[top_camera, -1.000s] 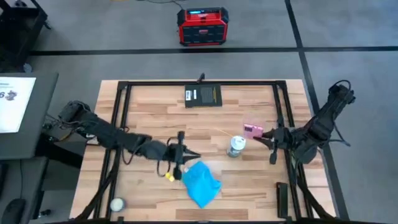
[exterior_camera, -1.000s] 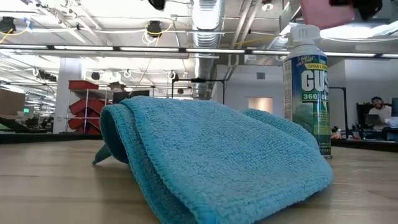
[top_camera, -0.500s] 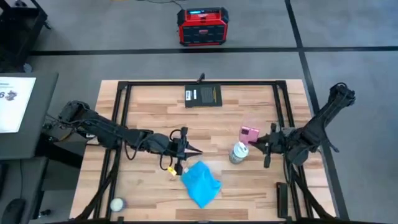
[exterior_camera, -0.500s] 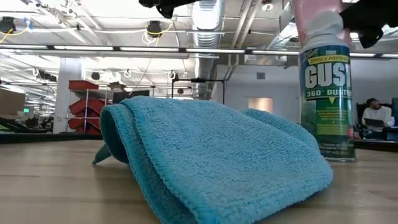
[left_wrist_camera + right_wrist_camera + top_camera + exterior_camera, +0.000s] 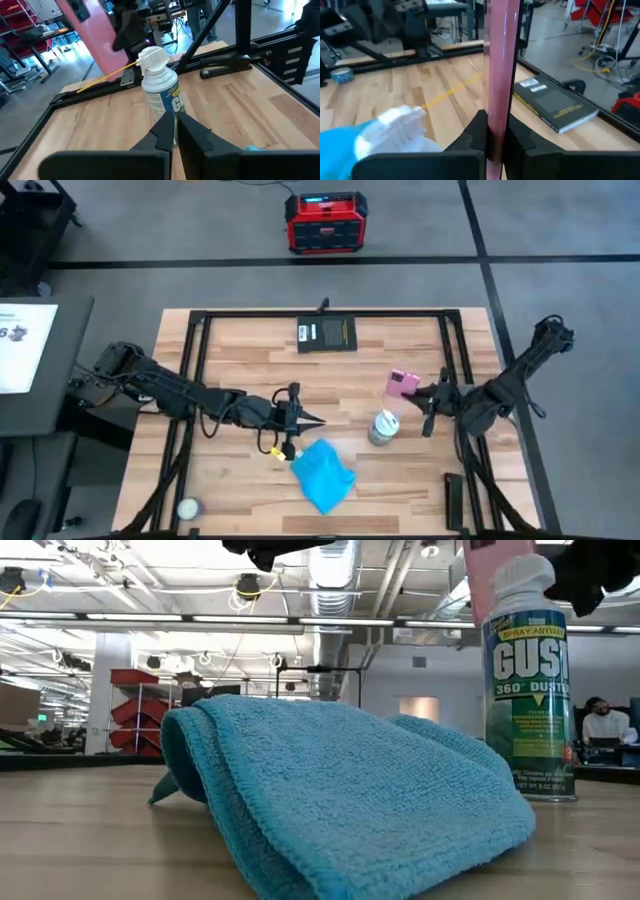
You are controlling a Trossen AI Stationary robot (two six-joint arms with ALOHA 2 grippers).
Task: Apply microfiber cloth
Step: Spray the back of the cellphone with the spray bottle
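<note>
High view: wooden counter [image 5: 240,355] framed by black rails, both arms reaching toward the middle.
Microfiber cloth [image 5: 324,471]: sky-blue, crumpled and folded over on itself, lying on the counter near the front edge; fills the foreground of the low view [image 5: 340,790]; touched by neither claw.
Left claw [image 5: 312,421]: just behind the cloth, raised off it, fingers pressed together with nothing between them; dark fingers [image 5: 192,131] meet at a point in the left wrist view.
Right claw [image 5: 424,393]: right of centre, pinching the pink phone [image 5: 402,384] by its edge; phone held on edge between the fingers [image 5: 476,131] in the right wrist view.
Spray can [image 5: 381,427]: upright on the counter, white cap, green label, just in front of the held phone and right of the cloth.
Black pad [image 5: 327,334]: flat near the back rail.
Tape roll [image 5: 187,508]: front-left corner of the counter.
Floor beyond the counter: red and black box [image 5: 325,222].
</note>
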